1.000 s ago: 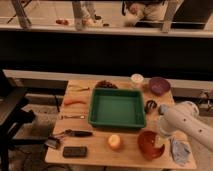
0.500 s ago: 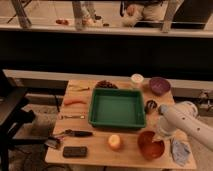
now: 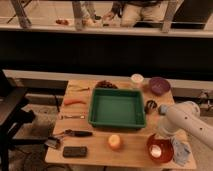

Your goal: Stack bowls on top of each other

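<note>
Bowls are seen apart on the surface. The orange-red bowl is found directly beneath the end effector, at the near right corner. The purple bowl is set well beyond it, by the far edge. The end effector is shut; whether it is holding anything thin cannot be told. A green tray is placed to its left, and a white cup is set beside the purple bowl.

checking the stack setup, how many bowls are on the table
2: the orange-red bowl at the near right corner, under the gripper; the purple bowl at the far right. None seem hidden.
</note>
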Available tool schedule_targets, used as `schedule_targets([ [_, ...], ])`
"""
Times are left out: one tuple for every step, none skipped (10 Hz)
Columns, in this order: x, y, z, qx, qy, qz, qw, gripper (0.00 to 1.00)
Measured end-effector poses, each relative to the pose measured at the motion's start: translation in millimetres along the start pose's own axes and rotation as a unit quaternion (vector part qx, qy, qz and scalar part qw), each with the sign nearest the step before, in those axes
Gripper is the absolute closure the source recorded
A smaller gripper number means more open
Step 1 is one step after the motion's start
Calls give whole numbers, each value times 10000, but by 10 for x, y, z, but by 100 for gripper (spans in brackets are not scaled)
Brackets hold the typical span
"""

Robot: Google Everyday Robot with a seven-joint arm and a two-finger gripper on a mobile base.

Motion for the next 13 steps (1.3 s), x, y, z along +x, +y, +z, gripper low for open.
schedule_targets([
  [-38, 14, -31, -3, 26, -4, 10000, 100],
  [-62, 29, -51, -6, 42, -5, 10000, 100],
  [-103, 56, -91, -10, 68, -14, 10000, 100],
  [-127, 71, -132, -5, 88, -14, 10000, 100],
  [-141, 77, -175, 5, 104, -5, 9999, 100],
  [-153, 82, -227, 19, 120, 9, 9999, 100],
  [-161, 80, -311, 48, 139, 28, 9999, 100],
  [-167, 72, -432, 92, 163, 60, 9998, 100],
  [-158, 67, -544, 134, 189, 107, 9997, 100],
  [-131, 65, -669, 172, 223, 168, 9995, 100],
  [-98, 59, -798, 208, 247, 243, 9992, 100],
  [-72, 59, -868, 216, 260, 298, 9990, 100],
  [-31, 57, -946, 218, 288, 361, 9987, 100],
])
